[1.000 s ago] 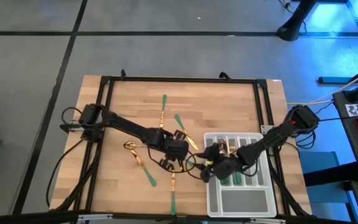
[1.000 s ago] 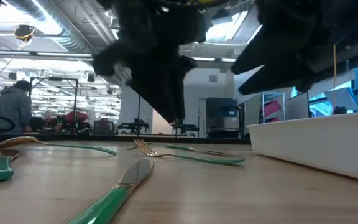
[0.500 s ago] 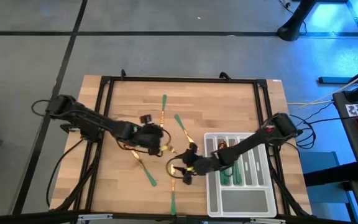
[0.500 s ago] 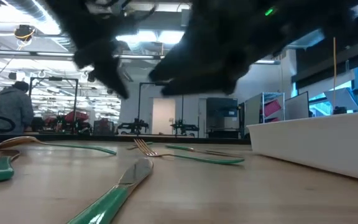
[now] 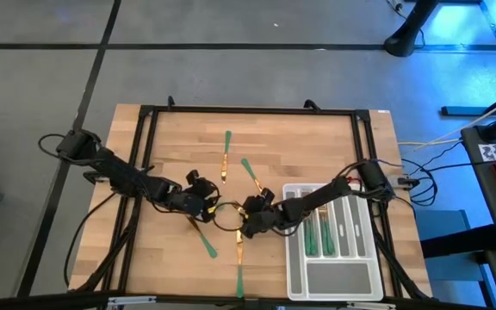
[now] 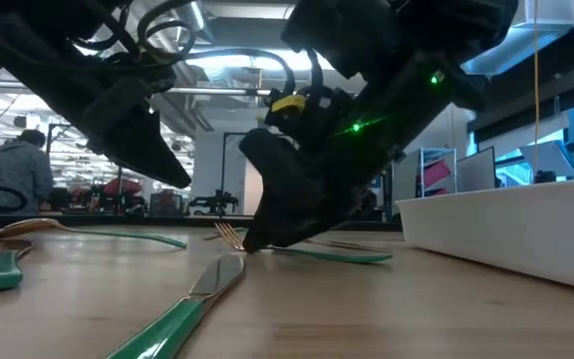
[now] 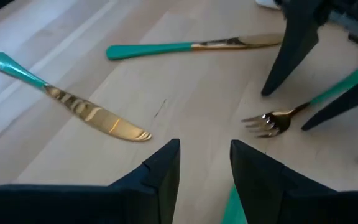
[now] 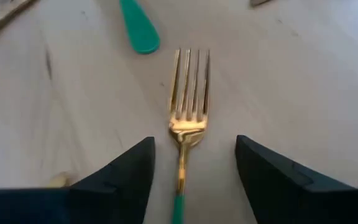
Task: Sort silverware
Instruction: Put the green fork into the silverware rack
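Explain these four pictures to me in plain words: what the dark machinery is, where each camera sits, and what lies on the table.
The dark machinery is two robot arms, each ending in a two-finger gripper. One camera looks straight down, one sits at table-top height, and one rides on each wrist.

On the wooden table lie gold-headed, green-handled pieces of silverware, and a pale grey divided tray already holds some.

The right gripper is down at the table, open, with a fork lying between its fingers but not yet gripped. The left gripper is close by, open and empty, looking at a knife and that same fork.
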